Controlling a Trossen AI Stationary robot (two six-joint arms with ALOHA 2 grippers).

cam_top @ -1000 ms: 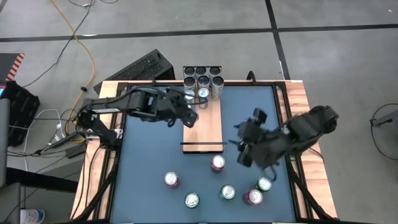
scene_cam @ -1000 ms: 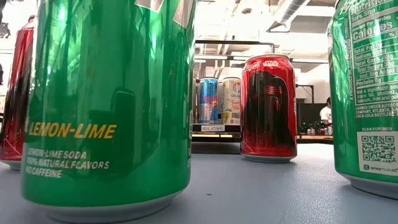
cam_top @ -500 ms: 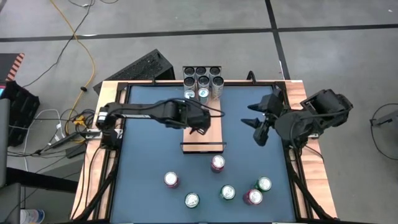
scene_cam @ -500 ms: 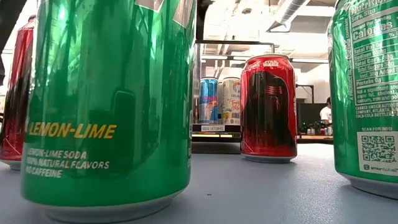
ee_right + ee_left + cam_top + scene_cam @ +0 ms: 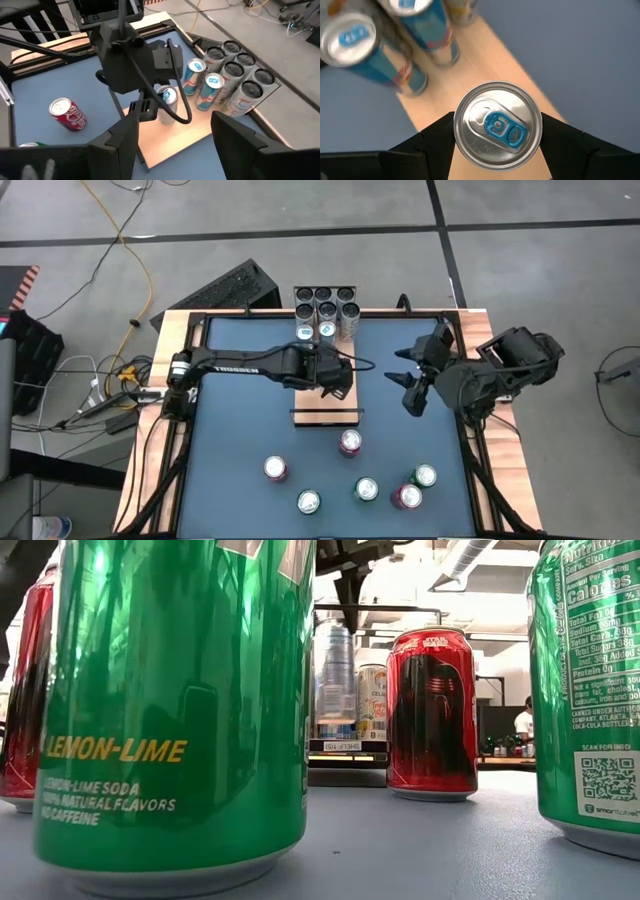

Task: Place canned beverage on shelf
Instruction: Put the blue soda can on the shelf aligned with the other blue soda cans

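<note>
My left gripper (image 5: 335,376) is shut on a slim silver-topped can (image 5: 497,125) over the pale wood shelf (image 5: 325,398), about midway along it. In the low view the can (image 5: 333,675) shows blurred, with its bottom clear above the plank, not touching it. Several like cans (image 5: 327,313) stand packed at the shelf's far end. My right gripper (image 5: 410,380) hangs open and raised over the table's right side, holding nothing. My left gripper pinches the can between its two fingers (image 5: 437,137), one on each opposite side of the wall just under the top rim (image 5: 457,131). The fingers come slanting down from the table's left. The can stands upright in the hold, top up.
Loose cans stand on the blue table near its front edge: red ones (image 5: 350,442) (image 5: 275,468) (image 5: 405,496) and green ones (image 5: 309,501) (image 5: 367,488) (image 5: 425,475). A black wire rail (image 5: 326,412) closes the shelf's near end. The near half of the plank is bare.
My left gripper has come down and toward the table's near edge along the shelf, carrying the can upright away from the packed cans. My right gripper has drawn back from above the loose cans, up and toward the table's right and far side, then kept still.
</note>
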